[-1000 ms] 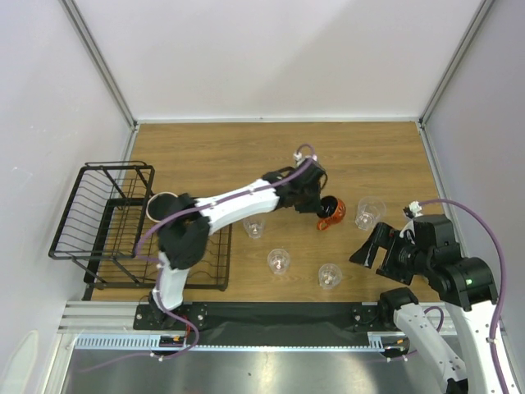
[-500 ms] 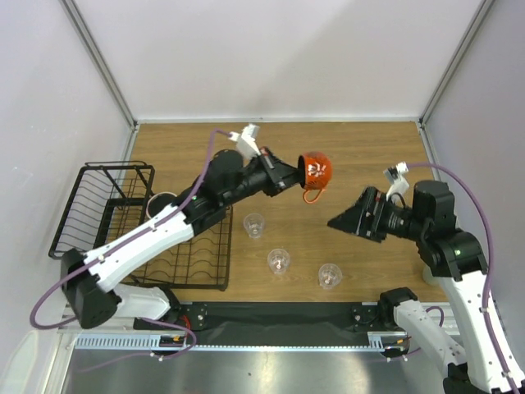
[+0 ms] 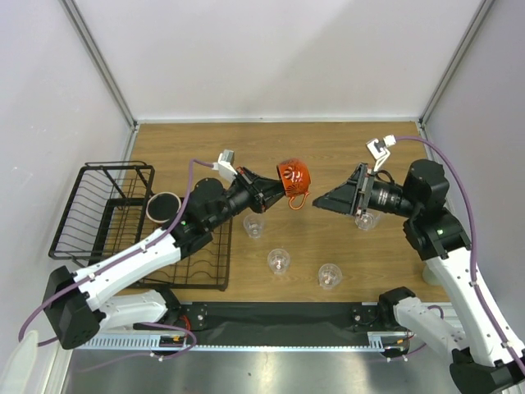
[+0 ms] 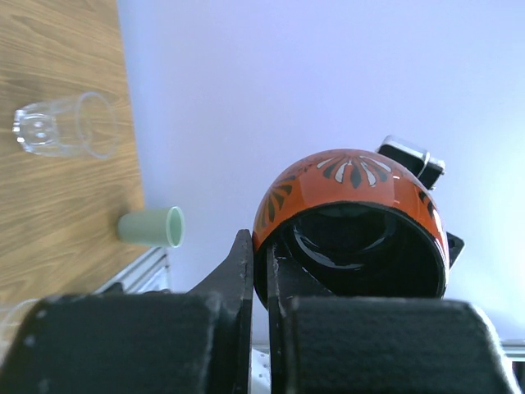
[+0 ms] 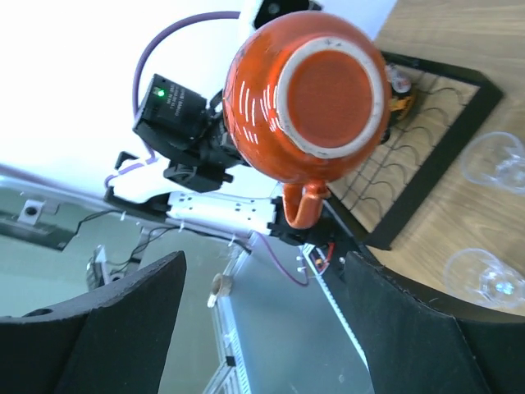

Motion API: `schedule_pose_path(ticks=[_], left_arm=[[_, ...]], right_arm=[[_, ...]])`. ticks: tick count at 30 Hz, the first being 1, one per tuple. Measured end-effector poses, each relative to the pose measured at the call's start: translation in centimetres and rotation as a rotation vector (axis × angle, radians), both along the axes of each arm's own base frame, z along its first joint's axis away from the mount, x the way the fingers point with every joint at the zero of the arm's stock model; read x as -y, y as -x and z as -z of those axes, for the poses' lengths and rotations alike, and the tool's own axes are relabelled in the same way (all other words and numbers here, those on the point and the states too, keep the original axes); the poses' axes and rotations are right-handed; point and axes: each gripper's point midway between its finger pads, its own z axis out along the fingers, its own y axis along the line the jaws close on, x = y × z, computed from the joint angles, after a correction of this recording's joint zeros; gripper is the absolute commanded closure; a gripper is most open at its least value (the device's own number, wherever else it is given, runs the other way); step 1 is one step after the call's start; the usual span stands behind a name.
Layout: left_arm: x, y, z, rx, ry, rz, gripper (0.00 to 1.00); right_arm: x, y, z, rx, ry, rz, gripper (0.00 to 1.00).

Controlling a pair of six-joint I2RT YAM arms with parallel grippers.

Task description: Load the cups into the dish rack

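Wooden table (image 3: pixel 246 152) seen from above, with two robot arms mounted at its near edge. A black wire dish rack (image 3: pixel 115 167) sits at the left side, its taller basket at the far-left end, within easy reach of the left arm.

The left gripper (image 3: pixel 275 187) hangs in the air over the middle of the table, clamped on the wall of an orange cup (image 3: pixel 293 175). The left wrist view shows one finger (image 4: pixel 238 275) outside the rim and the other inside. Because of that grip the cup lies tipped on its side, its dark mouth toward the arm, its base and handle toward the right. It looks lifted clear of the table so it can be handed to the right gripper.

The right gripper (image 3: pixel 326 200) points at the cup's base from the right. Its fingers are spread wide and hold nothing. It hovers over one clear tumbler (image 3: pixel 367 217), but is about to take the orange cup.

A dark mug (image 3: pixel 163 205) already rests in the rack. Three more clear tumblers (image 3: pixel 279 260) wait on the table near the middle. A mint cup (image 4: pixel 150 226) sits by the table's right edge; its pose is unclear.
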Motion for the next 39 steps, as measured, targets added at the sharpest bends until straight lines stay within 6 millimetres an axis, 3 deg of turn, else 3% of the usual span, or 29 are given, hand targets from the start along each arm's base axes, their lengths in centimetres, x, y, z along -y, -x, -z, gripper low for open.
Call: schedule_pose_path(ticks=[7,17,23,29,32,37,39], left_arm=[[0.8,0.7,-1.8,0.014,0.078,0.017,1.00],[2.0,1.0,-1.4,-0.023,0.102,0.041,1.00],[2.6,1.0,-0.8,-0.039,0.097,0.054,1.00],[3.0,0.8,-1.0,-0.047,0.119,0.056,1.00],[3.3,0.7,-0.8,-0.070,0.127,0.065,1.00],[3.5,0.6,-0.4,-0.093,0.124,0.072,1.00],[3.4,0.7,-0.1,-0.101,0.113,0.070,0.95]], right_arm=[[-2.3,0.4,-0.1,-0.030,-0.019,-0.078,0.19],[-3.9,0.2,0.6,-0.092,-0.013,-0.077,0.26],[-4.1,-0.1,1.0,-0.091,-0.007,-0.050,0.45],[-3.9,-0.8,1.7,-0.102,0.015,-0.005,0.77],[-3.8,-1.0,1.9,-0.089,0.024,0.006,1.00],[-3.7,-1.1,2.3,-0.098,0.036,0.017,1.00],[-3.7,-1.2,2.5,-0.104,0.041,0.022,1.00]])
